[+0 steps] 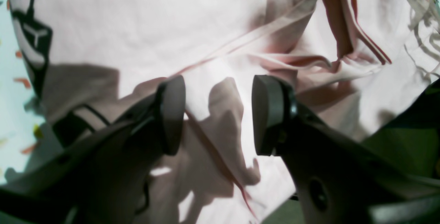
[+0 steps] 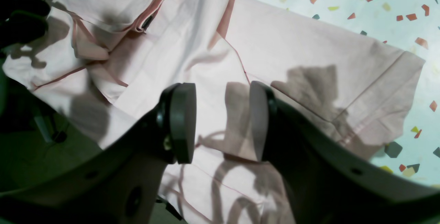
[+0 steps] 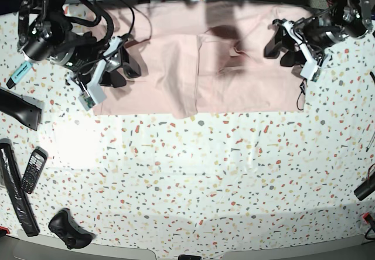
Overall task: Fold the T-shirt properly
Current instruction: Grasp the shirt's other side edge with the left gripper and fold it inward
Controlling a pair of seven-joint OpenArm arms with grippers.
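Observation:
The pale pink T-shirt (image 3: 176, 67) lies spread across the far part of the table, plain side up, with a folded flap near its middle. My right gripper (image 3: 124, 69) is open and empty, well above the shirt's left end; the right wrist view shows its pads (image 2: 184, 124) apart above a sleeve (image 2: 361, 89). My left gripper (image 3: 279, 44) is open and empty over the shirt's right end; the left wrist view shows its pads (image 1: 172, 114) apart above wrinkled cloth (image 1: 154, 21) and a seam. Grey lettering shows through the cloth at that view's right edge.
The table (image 3: 193, 172) is white with coloured flecks. At the left lie a blue marker (image 3: 20, 71), a black bar (image 3: 20, 109), a phone (image 3: 33, 169) and a long remote (image 3: 14, 192). A black gamepad (image 3: 70, 228) sits front left. A black object (image 3: 365, 187) is at the right edge.

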